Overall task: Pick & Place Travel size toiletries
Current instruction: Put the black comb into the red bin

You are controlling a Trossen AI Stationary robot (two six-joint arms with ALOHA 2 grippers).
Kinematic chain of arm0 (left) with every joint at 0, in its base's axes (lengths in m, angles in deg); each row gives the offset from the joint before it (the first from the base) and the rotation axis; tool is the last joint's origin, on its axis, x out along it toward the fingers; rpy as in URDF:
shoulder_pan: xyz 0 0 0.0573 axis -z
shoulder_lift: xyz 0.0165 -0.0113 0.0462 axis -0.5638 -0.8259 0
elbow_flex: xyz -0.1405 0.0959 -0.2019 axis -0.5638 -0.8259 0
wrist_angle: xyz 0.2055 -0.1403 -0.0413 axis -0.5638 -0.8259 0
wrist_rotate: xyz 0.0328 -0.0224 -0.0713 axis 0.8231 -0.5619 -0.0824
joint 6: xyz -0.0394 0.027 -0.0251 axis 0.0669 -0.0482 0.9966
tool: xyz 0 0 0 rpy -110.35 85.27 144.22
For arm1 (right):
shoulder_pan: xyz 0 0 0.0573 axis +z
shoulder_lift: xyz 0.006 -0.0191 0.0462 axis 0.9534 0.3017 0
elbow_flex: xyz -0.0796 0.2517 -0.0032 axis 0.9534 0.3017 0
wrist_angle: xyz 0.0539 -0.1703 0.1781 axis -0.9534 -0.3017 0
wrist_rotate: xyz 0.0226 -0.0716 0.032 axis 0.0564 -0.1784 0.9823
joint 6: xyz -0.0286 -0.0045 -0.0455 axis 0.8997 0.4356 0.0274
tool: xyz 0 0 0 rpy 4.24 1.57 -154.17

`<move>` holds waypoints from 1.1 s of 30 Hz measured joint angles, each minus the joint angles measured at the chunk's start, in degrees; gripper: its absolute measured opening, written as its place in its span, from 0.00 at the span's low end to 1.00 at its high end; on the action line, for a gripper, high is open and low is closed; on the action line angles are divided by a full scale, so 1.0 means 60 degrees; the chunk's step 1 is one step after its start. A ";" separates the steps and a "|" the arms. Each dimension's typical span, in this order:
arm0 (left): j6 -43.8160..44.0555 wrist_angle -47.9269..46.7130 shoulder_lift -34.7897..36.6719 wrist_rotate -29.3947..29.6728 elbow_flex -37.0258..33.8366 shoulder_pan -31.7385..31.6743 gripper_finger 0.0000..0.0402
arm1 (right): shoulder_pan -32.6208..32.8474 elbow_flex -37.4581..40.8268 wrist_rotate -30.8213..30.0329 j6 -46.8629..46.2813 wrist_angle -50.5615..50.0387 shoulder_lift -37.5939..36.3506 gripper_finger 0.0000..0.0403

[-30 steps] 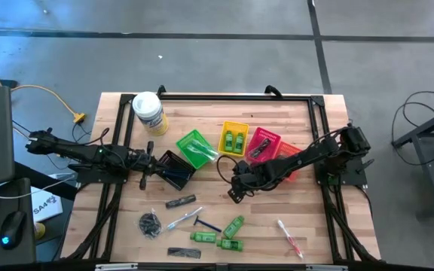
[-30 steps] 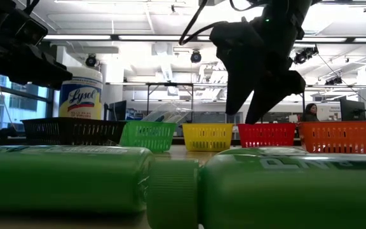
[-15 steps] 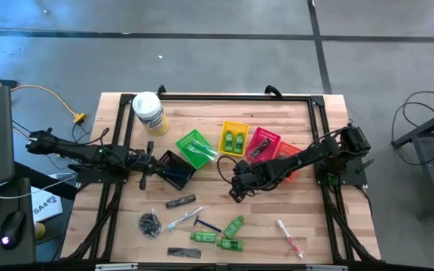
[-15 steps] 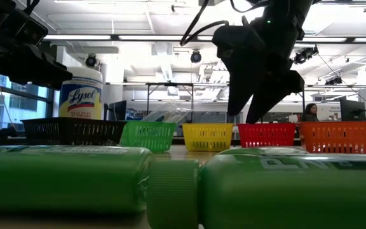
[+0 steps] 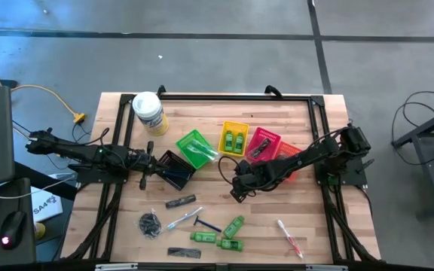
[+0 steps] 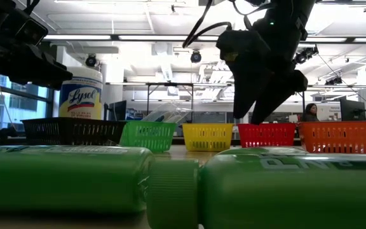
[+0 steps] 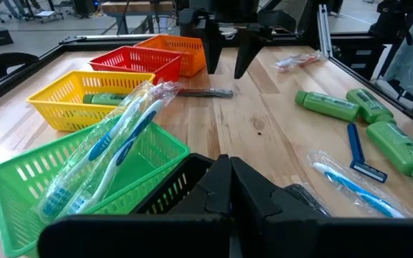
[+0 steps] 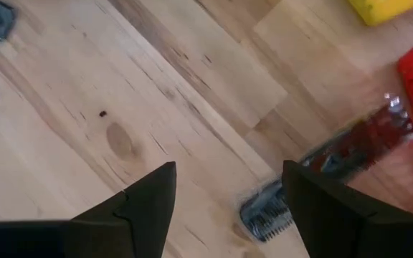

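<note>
My right gripper (image 5: pixel 236 194) hangs open over the middle of the table, in front of the red basket (image 5: pixel 263 141). A black comb (image 8: pixel 321 183) lies on the wood below it, and its near end shows between the fingers without touching them. The same comb (image 7: pixel 205 92) shows under the gripper (image 7: pixel 224 72) in the left wrist view. Green bottles (image 5: pixel 230 227), a blue razor (image 5: pixel 204 223), a wrapped toothbrush (image 5: pixel 175 220), a mesh bundle (image 5: pixel 150 223) and two more combs (image 5: pixel 181 201) (image 5: pixel 183 252) lie near the front edge. My left gripper (image 5: pixel 148 167) waits shut at the black basket (image 5: pixel 175 170).
A row of baskets crosses the table: black, green (image 5: pixel 196 148) with wrapped toothbrushes (image 7: pixel 113 143), yellow (image 5: pixel 234 138) with green bottles, red, and orange (image 5: pixel 289 155). A white-lidded tub (image 5: pixel 148 113) stands at the far left. A red toothbrush (image 5: pixel 288 237) lies at the front right.
</note>
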 joint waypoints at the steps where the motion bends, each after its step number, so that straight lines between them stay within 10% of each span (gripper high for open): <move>1: 0.0000 0.0000 0.0000 0.0000 0.0000 0.0000 0.00 | 0.0000 0.0000 0.0122 -0.0094 -0.0105 0.0000 0.60; 33: 0.0219 -0.0200 -0.0006 -0.0106 0.0022 0.0000 0.00 | -0.0215 -0.0011 0.0009 -0.3391 -0.1216 0.1410 0.60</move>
